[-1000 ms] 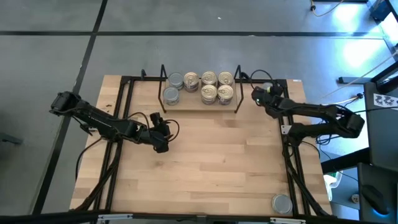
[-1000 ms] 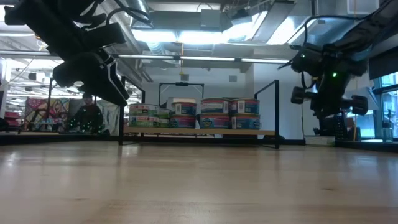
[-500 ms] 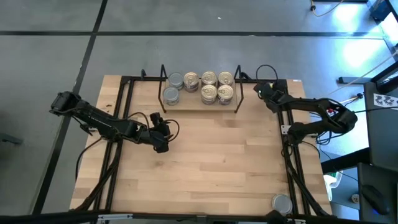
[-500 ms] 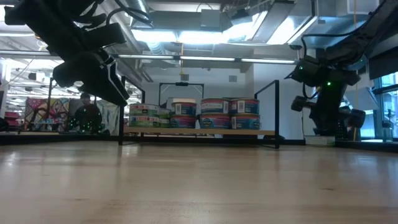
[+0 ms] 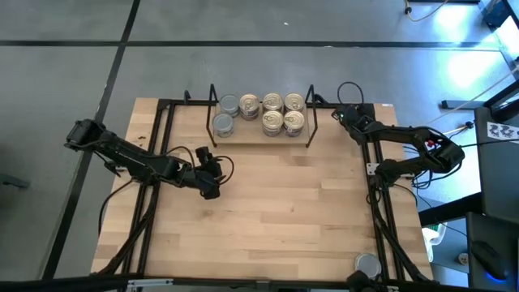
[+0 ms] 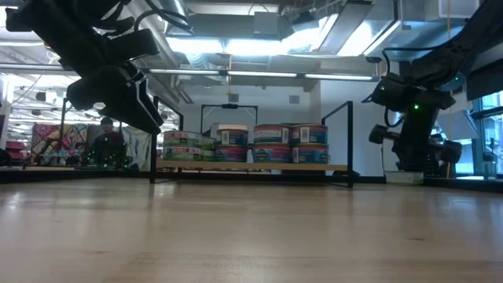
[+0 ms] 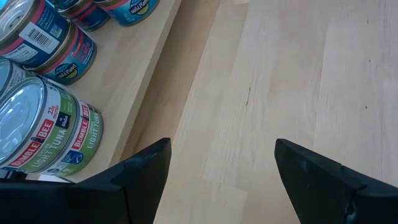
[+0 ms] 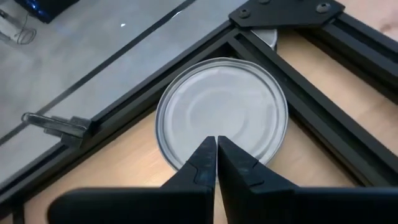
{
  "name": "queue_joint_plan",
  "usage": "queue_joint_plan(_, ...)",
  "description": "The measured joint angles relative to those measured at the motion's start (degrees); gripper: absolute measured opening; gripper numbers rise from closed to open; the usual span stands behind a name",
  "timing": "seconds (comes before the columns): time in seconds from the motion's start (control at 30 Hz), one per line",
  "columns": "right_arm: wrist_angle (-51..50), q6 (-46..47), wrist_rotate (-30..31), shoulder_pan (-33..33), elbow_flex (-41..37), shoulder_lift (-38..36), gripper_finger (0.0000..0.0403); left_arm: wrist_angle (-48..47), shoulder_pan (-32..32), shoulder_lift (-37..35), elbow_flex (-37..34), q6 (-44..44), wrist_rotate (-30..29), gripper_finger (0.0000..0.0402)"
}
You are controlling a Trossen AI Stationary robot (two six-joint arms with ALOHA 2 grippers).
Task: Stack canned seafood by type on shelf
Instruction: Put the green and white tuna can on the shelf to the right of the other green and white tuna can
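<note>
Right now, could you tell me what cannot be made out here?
High view: cans on the shelf show tops only, labels hidden.
Low view: rear cans hidden behind the front row.
Right wrist view: grey-topped can partly covered by the shut right gripper.
Left wrist view: green-labelled tins cut by the edge.

Industrial lab: exposed ceiling ducts (image 6: 236, 35), strip lights (image 6: 259, 47), grey concrete floor (image 5: 243, 24).
</note>
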Motion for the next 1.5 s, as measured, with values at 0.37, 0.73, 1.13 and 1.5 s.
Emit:
queue_joint_plan(0.37, -2.52, -5.81, -1.97, -1.14, 2.51, 1.97, 0.0014, -0.01, 0.00, 0.00, 0.00, 0.22, 0.00, 0.0285)
queue_joint_plan(0.73, -13.52, -5.33, -3.47, -1.03, 8.42, 6.03, 0.0014, -0.01, 0.00, 0.00, 0.00, 0.04, 0.04, 0.0285)
queue_joint_plan(1.13, -29.59, -9.96, -11.08, -1.03, 14.48, 7.10, 0.0014, -0.01, 0.00, 0.00, 0.00, 0.23, 0.05, 0.0285)
queue_joint_plan(1.5, -46.15, -14.38, -14.30, 0.53, 15.68, 7.15, 0.0014, -0.01, 0.00, 0.00, 0.00, 0.26, 0.07, 0.0285)
